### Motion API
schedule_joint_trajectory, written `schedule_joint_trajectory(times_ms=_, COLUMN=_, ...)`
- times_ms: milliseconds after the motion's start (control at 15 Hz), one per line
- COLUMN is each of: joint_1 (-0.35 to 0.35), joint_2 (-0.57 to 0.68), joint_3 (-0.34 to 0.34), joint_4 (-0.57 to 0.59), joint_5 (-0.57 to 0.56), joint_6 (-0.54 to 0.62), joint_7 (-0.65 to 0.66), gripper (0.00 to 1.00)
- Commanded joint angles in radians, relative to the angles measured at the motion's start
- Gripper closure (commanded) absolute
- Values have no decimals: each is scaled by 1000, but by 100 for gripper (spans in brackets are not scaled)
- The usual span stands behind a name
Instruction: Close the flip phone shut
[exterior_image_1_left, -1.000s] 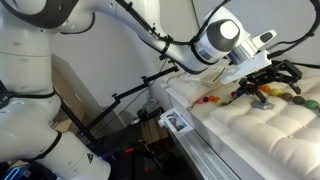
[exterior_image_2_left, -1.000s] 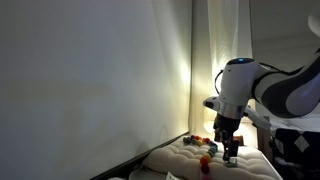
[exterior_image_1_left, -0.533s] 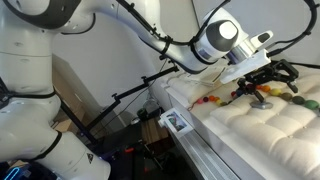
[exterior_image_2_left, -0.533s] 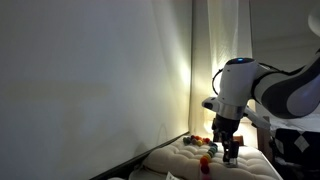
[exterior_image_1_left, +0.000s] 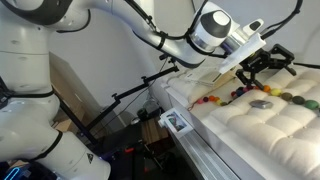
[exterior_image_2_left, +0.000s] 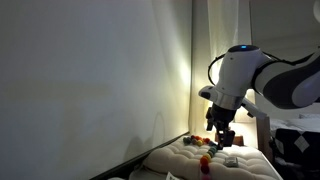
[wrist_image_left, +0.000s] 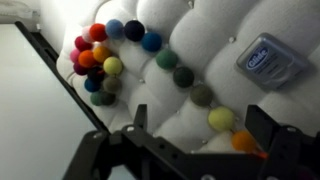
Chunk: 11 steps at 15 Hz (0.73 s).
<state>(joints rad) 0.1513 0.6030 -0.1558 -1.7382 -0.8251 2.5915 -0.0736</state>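
One flip phone (wrist_image_left: 272, 58) and one string of coloured balls (wrist_image_left: 110, 62) lay on the bench (wrist_image_left: 200, 18), a white quilted pad. The single pincer (exterior_image_1_left: 268, 64) hung above them, touching neither. The balls were bunched too tightly at the left end for an exact count, and some six more trailed off to the right in single file.

The phone was a silver-grey rounded slab with a bluish panel on its upper face. It lay flat with its lid seemingly shut, though the hinge could not be made out. In the wrist view it sat right of the ball line and clear of it.

The pincer's two fingers (wrist_image_left: 95, 150) stood wide apart with nothing between them. A dark rail (wrist_image_left: 40, 50) marked the bench's left edge, just beside the bunched balls. Bare quilting surrounded the phone.
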Motion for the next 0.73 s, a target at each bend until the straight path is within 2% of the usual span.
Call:
schedule_joint_trajectory(times_ms=0, joint_1=44, joint_2=-84, joint_3=-8, joint_4=-41, joint_5=-123, joint_6=-33, joint_7=81, gripper=0)
schedule_joint_trajectory(times_ms=133, joint_1=45, joint_2=-96, joint_3=9, joint_4=-39, joint_5=-175, joint_6=-38, joint_7=109, gripper=0)
schedule_joint_trajectory(times_ms=333, joint_1=3, joint_2=-96, joint_3=66, joint_4=-52, joint_5=-155, joint_6=-13, joint_7=55, gripper=0)
schedule_joint_trajectory(times_ms=400, joint_1=5, joint_2=-67, joint_3=62, joint_4=-11, joint_5=-161, joint_6=-23, joint_7=80, gripper=0)
schedule_joint_trajectory(times_ms=667, joint_1=-2, joint_2=-66, joint_3=76, joint_4=-22, joint_5=-158, joint_6=-21, joint_7=77, gripper=0)
